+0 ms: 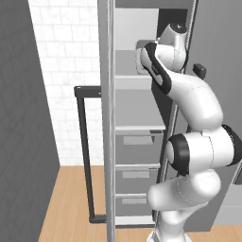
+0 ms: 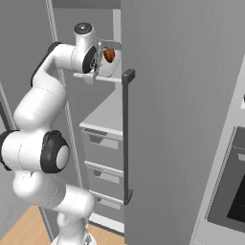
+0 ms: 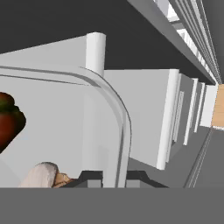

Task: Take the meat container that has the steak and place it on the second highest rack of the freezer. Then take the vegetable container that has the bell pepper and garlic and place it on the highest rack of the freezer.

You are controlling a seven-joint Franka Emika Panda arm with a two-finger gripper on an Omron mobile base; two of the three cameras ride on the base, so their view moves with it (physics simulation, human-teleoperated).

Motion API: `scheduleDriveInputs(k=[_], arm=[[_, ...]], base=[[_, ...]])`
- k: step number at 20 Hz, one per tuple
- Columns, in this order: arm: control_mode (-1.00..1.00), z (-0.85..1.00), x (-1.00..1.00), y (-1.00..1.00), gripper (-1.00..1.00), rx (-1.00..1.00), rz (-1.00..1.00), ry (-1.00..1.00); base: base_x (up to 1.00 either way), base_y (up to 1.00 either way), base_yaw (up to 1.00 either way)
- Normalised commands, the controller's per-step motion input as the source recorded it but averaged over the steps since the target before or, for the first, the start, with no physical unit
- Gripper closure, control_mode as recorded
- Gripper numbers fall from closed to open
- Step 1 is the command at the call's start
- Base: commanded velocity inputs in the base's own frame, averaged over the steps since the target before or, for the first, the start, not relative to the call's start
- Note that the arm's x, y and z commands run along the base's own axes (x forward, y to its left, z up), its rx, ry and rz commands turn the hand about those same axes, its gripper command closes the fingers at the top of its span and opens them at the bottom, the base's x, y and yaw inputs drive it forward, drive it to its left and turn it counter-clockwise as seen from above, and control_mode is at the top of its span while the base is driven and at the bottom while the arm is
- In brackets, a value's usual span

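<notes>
Hold: the dark two-finger gripper [image 3: 110, 177] has its fingers [image 3: 92, 178] clenched astride the rim of the clear, round-cornered plastic vegetable container [image 2: 107, 67], and it rides steeply tilted.
Placement: the container sits at the highest rack [image 1: 130, 75], the upper flat white shelf of the tall dark-grey freezer [image 2: 103, 129]; resting or just above, I cannot tell.
Contents: the bell pepper and garlic [image 3: 8, 120] (a glossy dark-red lump with a green top; the pale garlic lies nearer the fingers).
Stage: judged, set-down under way, release remaining.
</notes>
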Motion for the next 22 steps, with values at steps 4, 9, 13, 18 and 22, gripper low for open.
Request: scheduleDriveInputs(k=[4,9,13,18,22], arm=[[-1.0,-0.14,0.99,0.0,1.0,0.0,-0.04,0.0],[-1.0,0.0,1.0,-0.01,1.0,0.0,-0.03,0.01],[-1.0,0.0,1.0,-0.06,1.0,0.0,-0.01,0.03],[-1.0,0.0,0.98,-0.09,-1.0,0.0,0.0,0.04],[-1.0,-0.2,0.34,-0.05,-1.0,0.0,0.0,0.0]], base=[[0.0,0.0,0.0],[0.0,0.0,0.0],[0.0,0.0,0.0],[0.0,0.0,0.0],[0.0,0.0,0.0]])
